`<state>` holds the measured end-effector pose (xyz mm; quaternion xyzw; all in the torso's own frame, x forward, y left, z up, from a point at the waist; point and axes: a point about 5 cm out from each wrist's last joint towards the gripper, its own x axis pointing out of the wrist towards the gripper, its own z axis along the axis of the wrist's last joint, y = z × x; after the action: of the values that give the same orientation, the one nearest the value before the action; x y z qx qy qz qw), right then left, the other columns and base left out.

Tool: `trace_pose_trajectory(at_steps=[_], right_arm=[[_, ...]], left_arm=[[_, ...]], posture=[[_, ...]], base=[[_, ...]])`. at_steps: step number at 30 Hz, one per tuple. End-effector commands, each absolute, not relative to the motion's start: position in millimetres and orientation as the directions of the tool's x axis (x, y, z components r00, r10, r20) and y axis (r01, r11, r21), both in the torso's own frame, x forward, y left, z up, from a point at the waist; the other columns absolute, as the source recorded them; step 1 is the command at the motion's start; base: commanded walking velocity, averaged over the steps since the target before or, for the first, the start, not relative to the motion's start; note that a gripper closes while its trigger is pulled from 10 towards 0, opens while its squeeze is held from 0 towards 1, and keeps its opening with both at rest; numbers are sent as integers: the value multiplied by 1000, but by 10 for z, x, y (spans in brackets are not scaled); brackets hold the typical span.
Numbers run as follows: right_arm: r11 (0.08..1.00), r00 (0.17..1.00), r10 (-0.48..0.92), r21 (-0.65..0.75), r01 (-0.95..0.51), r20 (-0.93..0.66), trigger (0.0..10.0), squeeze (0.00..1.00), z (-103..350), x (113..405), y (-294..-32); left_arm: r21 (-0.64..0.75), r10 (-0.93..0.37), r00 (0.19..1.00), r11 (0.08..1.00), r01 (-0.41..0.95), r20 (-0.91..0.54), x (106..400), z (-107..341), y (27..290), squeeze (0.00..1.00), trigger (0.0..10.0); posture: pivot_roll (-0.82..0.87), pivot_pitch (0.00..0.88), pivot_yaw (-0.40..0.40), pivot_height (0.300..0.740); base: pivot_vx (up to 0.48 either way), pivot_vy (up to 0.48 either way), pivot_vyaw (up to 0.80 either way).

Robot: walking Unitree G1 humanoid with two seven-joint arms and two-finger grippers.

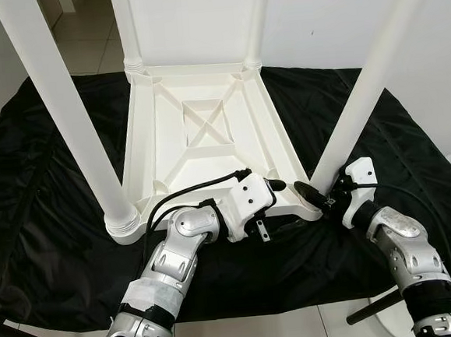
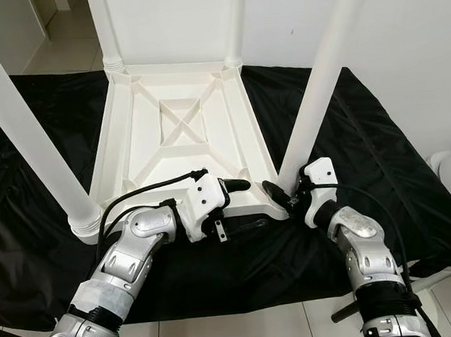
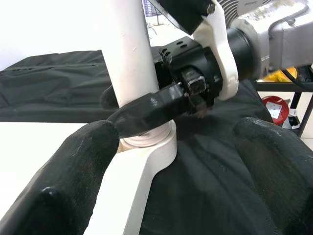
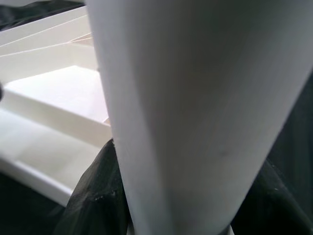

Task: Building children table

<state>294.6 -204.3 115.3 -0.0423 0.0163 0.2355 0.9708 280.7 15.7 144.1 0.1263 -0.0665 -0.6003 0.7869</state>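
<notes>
We see the white plastic children's table (image 1: pixel 199 131) lying upside down, four legs pointing up, right gripper (image 1: pixel 315 195) open around the near-right white leg (image 1: pixel 360 95), left gripper (image 3: pixel 171 161) fingers apart.

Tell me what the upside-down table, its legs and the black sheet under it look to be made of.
Table: likely moulded plastic, matt white; its underside shows cast ribs and a cross brace.
Legs: seemingly the same plastic, smooth white tubes with ringed collars at the base. The right tool is open around the near right leg.
Sheet: thin black fabric or plastic film, wrinkled with a faint sheen; which one is unclear.
</notes>
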Motion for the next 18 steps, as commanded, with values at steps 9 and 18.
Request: trace_pose_trajectory(at_steps=[9, 18], right_arm=[[979, 976, 197, -44, -201, -88, 10000, 0, 1081, 2943, -2051], [980, 978, -188, 50, 193, -90, 10000, 0, 1063, 2862, -1769]], left_arm=[[282, -928, 371, 350, 893, -24, 2847, 1433, 143, 0, 10000], [280, -930, 365, 344, 896, -26, 2823, 1416, 143, 0, 10000]], posture=[[-1, 0, -54, 740], [2, 0, -66, 740]], base=[[0, 0, 0], [0, 0, 0]])
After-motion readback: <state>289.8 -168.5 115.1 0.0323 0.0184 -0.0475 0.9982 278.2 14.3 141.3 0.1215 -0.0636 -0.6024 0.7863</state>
